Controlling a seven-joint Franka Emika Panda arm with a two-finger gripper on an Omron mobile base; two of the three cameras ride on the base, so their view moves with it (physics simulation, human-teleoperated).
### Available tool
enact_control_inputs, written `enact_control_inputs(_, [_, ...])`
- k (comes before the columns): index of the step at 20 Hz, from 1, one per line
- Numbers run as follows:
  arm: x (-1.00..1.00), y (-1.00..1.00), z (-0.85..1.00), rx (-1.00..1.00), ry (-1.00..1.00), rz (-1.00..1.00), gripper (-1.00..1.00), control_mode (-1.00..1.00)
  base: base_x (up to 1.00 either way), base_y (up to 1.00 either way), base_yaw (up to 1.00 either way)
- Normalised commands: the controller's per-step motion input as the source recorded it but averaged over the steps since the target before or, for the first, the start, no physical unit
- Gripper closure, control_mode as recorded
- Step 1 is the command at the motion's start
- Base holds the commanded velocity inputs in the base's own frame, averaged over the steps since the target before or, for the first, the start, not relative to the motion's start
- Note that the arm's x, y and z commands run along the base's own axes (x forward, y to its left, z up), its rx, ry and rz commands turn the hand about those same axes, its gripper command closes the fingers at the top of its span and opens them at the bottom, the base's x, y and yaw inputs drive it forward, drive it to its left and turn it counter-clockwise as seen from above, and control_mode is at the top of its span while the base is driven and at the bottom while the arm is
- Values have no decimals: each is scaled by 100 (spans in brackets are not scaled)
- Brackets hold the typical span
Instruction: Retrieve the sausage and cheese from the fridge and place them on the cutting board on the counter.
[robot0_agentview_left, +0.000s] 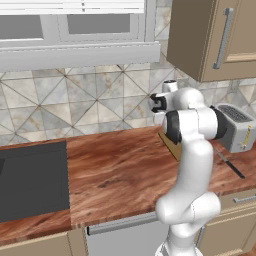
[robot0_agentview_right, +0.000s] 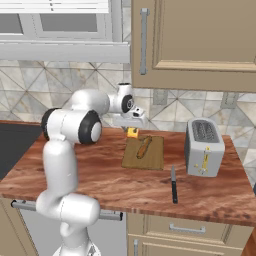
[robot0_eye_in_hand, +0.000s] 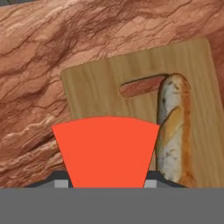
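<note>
Now, left base view: arm hides most of the cutting board (robot0_agentview_left: 171, 145) on the counter (robot0_agentview_left: 115, 172) | right base view: gripper (robot0_agentview_right: 132, 126) pinches the cheese (robot0_agentview_right: 132, 132) over the board's far-left corner, sausage (robot0_agentview_right: 144, 146) lying mid-board | hand view: rind faces camera; cheese looks light, firm, best held by its flat sides.

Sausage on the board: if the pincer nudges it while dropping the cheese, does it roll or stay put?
The sausage is a rounded cylinder lying flat on the cutting board, so a sideways nudge would probably roll it. An end-on push would more likely slide it. It looks stiff and small, likely light, so even light contact from the cheese in the pincer may shift it.
</note>
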Motion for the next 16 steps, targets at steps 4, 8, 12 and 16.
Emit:
enact_control_inputs(4, [41, -17, -39, 0, 8, 0, 100, -100, 0, 0, 0])
enact_control_inputs(8, [27, -19, -40, 1, 4, 0, 100, -100, 0, 0, 0])
enact_control_inputs(12, [17, -11, -34, 0, 0, 0, 100, -100, 0, 0, 0])
enact_control_inputs(16, [1, 0, -42, 0, -1, 0, -100, -100, 0, 0, 0])
